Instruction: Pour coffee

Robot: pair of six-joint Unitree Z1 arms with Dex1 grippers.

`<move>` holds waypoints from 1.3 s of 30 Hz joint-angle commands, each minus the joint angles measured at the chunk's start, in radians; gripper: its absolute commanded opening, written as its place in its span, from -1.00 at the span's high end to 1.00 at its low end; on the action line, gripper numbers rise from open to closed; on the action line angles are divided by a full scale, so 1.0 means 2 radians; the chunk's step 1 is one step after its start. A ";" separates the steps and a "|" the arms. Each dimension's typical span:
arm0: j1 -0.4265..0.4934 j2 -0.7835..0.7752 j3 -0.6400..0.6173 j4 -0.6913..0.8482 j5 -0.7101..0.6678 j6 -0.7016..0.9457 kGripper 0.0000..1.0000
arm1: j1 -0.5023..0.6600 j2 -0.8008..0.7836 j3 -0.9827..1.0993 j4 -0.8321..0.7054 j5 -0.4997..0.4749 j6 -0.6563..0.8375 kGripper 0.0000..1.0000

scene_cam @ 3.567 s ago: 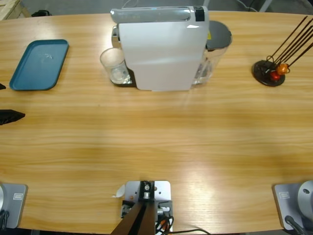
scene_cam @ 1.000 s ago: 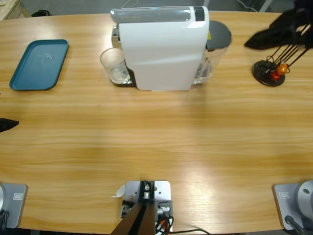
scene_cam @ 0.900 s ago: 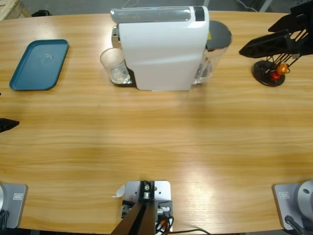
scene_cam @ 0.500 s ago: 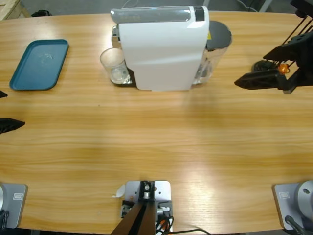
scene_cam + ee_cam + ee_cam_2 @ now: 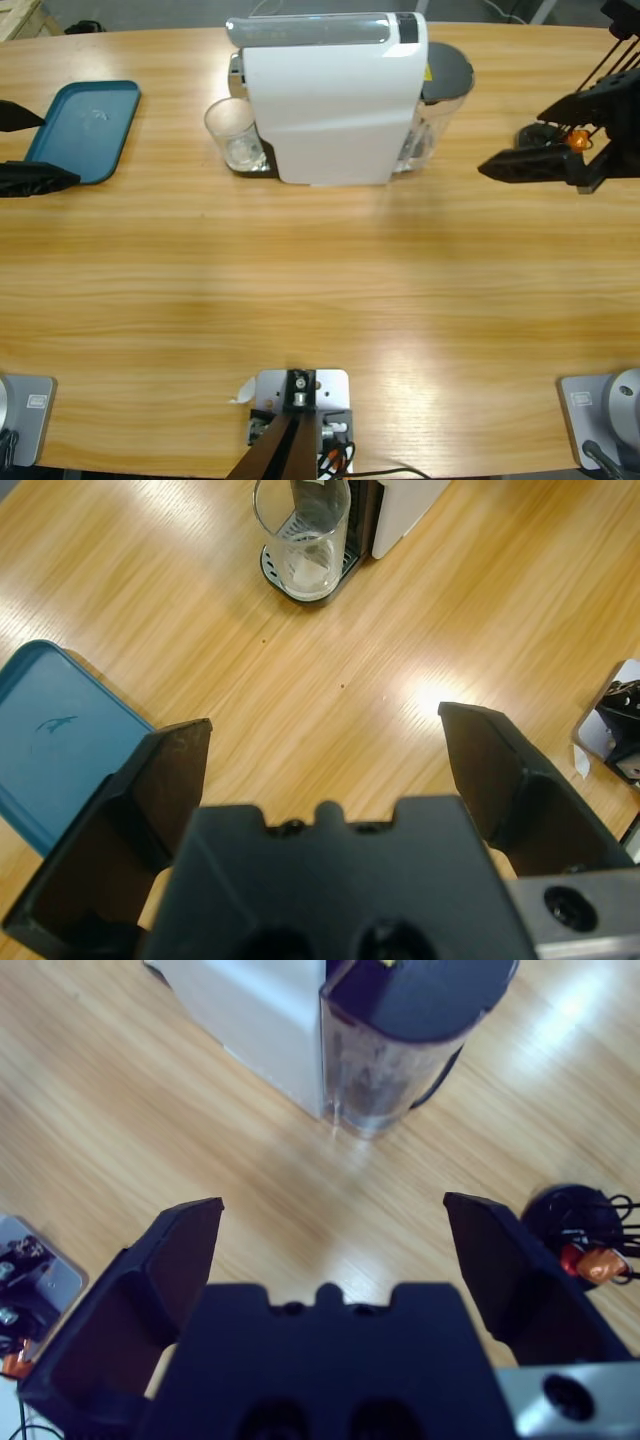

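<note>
From above, I look down on a long wooden counter (image 5: 320,290) with a white coffee machine (image 5: 330,100) standing at its far middle. A clear glass (image 5: 233,133) stands on the machine's drip stand at its left side, touching nothing else; in my left wrist view the glass (image 5: 302,530) looks nearly empty, and I cannot make out any coffee in it. A clear water tank with a dark grey lid (image 5: 445,80) sits against the machine's right side. My left tool (image 5: 25,150) comes in at the left edge, over the near edge of a blue tray (image 5: 85,125) that lies flat and well apart from the machine; its two black jaws are spread wide and hold nothing. In the left wrist view the tray (image 5: 50,740) lies to the lower left and the glass is far ahead. My right tool (image 5: 520,165) reaches in from the right edge, pointing toward the water tank and near but not touching it, jaws also spread wide and empty. Just behind it stands a round black capsule rack (image 5: 550,145) with thin dark rods, holding small orange and red capsules (image 5: 572,142).
</note>
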 commanded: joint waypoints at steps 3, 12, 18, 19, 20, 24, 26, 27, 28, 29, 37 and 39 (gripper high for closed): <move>0.004 0.028 -0.016 -0.007 -0.018 0.006 -1.00 | 0.004 -0.022 0.053 -0.022 0.000 -0.006 -1.00; 0.003 0.070 -0.045 -0.007 -0.019 0.006 -1.00 | 0.004 -0.017 0.041 -0.022 -0.006 -0.006 -1.00; -0.002 0.081 -0.046 -0.007 -0.022 0.025 -1.00 | 0.004 -0.013 0.035 -0.022 -0.010 -0.006 -1.00; -0.007 0.085 -0.045 -0.007 -0.022 0.026 -1.00 | 0.004 -0.010 0.035 -0.023 -0.010 -0.006 -1.00; -0.009 0.087 -0.043 -0.007 -0.024 0.029 -1.00 | 0.004 -0.005 0.034 -0.025 -0.010 -0.006 -1.00; -0.009 0.088 -0.039 -0.001 -0.039 0.032 -1.00 | 0.004 0.005 0.022 -0.023 -0.010 -0.009 -1.00; -0.015 0.074 -0.042 0.001 -0.057 0.031 -1.00 | 0.004 0.000 0.016 -0.023 -0.007 -0.009 -1.00; -0.018 0.072 -0.045 0.001 -0.058 0.031 -1.00 | 0.004 0.003 0.014 -0.026 -0.008 -0.009 -1.00; -0.018 0.069 -0.045 0.002 -0.054 0.030 -1.00 | 0.004 0.012 0.012 -0.025 -0.010 -0.009 -1.00; -0.018 0.063 -0.043 0.007 -0.045 0.030 -1.00 | 0.004 0.019 0.009 -0.025 -0.014 -0.009 -1.00; 0.000 0.039 -0.038 0.015 -0.017 0.019 -1.00 | 0.004 0.052 0.001 -0.055 -0.017 -0.013 -1.00; 0.003 0.040 -0.042 0.015 -0.019 0.020 -1.00 | 0.004 0.052 0.000 -0.055 -0.017 -0.013 -1.00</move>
